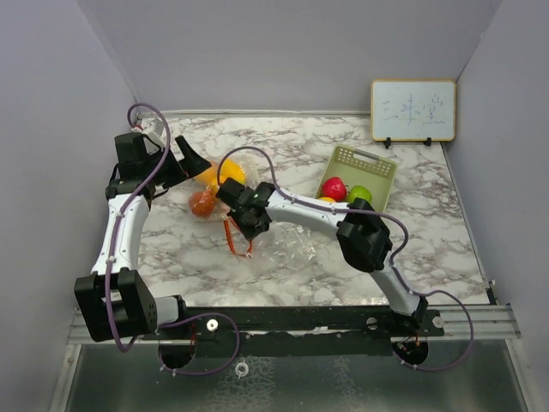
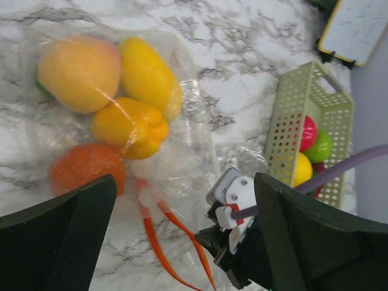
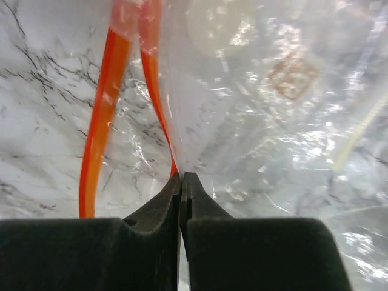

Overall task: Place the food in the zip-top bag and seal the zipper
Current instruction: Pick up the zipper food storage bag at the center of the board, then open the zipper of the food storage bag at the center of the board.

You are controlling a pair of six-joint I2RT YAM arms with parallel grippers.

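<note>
Right gripper (image 3: 182, 179) is clamped on the orange zipper (image 3: 100, 121) at the near edge of the bag (image 3: 273, 121). Left gripper (image 2: 183, 182), jaws spread wide and holding nothing, hovers by the bag's far-left edge. Table (image 1: 429, 249) lies only partly bare right of the bag, out to the side wall. Basket (image 2: 291, 115) stands well right of the bag, with red, green and yellow pieces (image 2: 319, 147) inside. Yellow and orange food (image 2: 130, 124) sits inside the bag.

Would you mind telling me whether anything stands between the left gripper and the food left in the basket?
Yes. The right arm stretches between the left gripper and the basket, while the right gripper pinches the bag's orange zipper.
</note>
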